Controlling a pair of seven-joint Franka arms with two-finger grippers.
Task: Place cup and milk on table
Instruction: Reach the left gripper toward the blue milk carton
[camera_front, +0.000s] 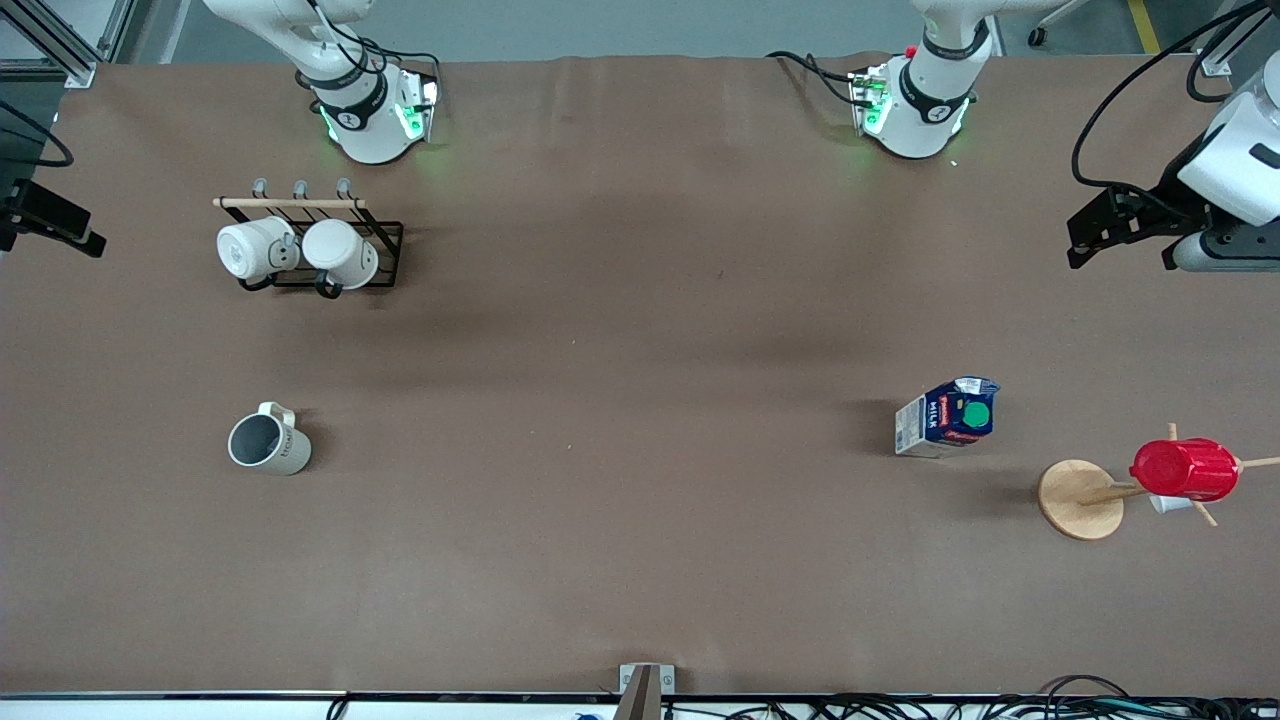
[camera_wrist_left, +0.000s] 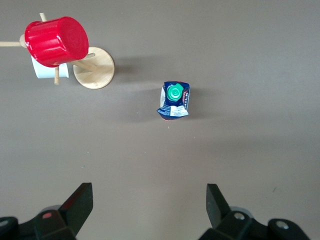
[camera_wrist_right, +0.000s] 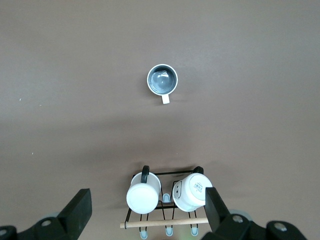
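The cup (camera_front: 268, 442) stands upright on the table (camera_front: 640, 330) toward the right arm's end, and it also shows in the right wrist view (camera_wrist_right: 162, 80). The milk (camera_front: 947, 416) stands upright on the table toward the left arm's end, green cap up, and it also shows in the left wrist view (camera_wrist_left: 174, 100). My left gripper (camera_wrist_left: 148, 202) is open and empty, high over the table's left-arm end (camera_front: 1118, 250). My right gripper (camera_wrist_right: 147, 207) is open and empty, high over the mug rack, at the frame edge in the front view (camera_front: 50, 215).
A black wire rack (camera_front: 385, 255) holds two bright white mugs (camera_front: 255, 248) near the right arm's base. A wooden cup tree (camera_front: 1080, 498) carries a red ribbed cup (camera_front: 1185, 468) beside the milk, nearer the front camera.
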